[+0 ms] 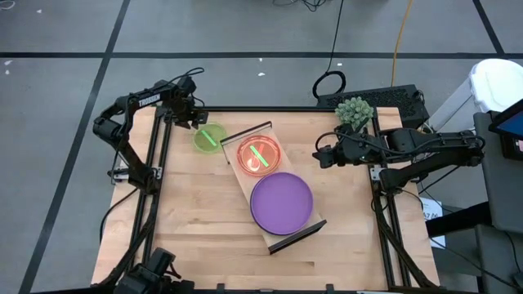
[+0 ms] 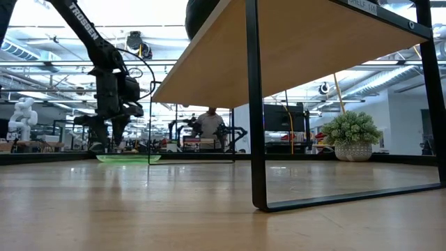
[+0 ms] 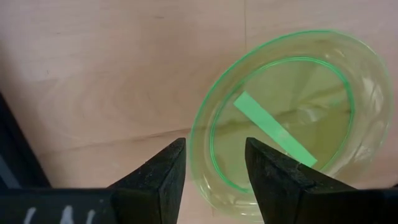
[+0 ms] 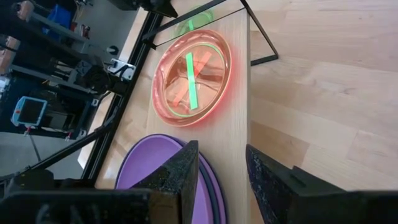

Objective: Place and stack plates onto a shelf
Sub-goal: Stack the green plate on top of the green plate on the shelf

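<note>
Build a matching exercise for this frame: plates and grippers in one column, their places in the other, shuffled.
Things:
1. green plate
2. pink-red plate
3. purple plate
4. right gripper

Places:
A. on the shelf, at the end nearer the left arm
B. on the tabletop, off the shelf, under the left gripper
C. beside the shelf, holding nothing
D. on the shelf's other end

Pairs: 1-B, 2-A, 3-D, 4-C

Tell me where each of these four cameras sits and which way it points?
High view: overhead, straight down on shelf, both arms.
Low view: table height, looking level under the shelf; left arm over green plate.
Left wrist view: on left arm, looking down past its open fingers at the green plate.
Right wrist view: on right arm, past its fingers at pink plate and purple plate.
Shared: the green plate shows in all views.
</note>
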`<state>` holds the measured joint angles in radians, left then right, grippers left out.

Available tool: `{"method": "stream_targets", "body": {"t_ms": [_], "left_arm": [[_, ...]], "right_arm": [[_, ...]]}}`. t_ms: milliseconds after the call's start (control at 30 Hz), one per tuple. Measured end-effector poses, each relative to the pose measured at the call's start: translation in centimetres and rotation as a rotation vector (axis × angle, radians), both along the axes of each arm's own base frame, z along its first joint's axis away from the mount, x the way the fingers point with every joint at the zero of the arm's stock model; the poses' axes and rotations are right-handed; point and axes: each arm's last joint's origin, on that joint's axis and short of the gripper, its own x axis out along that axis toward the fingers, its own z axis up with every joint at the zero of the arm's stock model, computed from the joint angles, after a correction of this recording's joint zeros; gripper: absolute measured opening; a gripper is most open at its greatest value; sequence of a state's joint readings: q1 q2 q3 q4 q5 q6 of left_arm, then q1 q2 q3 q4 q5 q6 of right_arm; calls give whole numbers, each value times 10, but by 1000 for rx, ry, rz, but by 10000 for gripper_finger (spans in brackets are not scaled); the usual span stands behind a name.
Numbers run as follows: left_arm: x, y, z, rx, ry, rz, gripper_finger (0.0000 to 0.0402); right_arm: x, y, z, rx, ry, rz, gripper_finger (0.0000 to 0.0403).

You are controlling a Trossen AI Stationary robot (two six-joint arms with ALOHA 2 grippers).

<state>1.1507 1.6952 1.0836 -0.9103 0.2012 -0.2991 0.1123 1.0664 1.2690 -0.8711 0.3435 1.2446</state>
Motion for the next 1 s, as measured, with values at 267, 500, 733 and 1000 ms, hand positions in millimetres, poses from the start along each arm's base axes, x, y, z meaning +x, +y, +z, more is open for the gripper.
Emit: {"method": "stream_targets", "body": {"t_ms": [267, 500, 733, 1000], "left_arm": [[0, -1, 0, -13, 14, 56, 170], [9, -15, 0, -87, 83, 68, 170], [12, -21, -11, -58, 138, 88, 170], [17, -26, -15, -49, 130, 53, 170]], "right_arm": [[1, -1, 0, -15, -13, -18, 118], [8, 0, -9, -9, -57, -18, 118], [17, 1, -15, 5, -149, -15, 118], [19, 2, -16, 8, -165, -14, 118]]}}
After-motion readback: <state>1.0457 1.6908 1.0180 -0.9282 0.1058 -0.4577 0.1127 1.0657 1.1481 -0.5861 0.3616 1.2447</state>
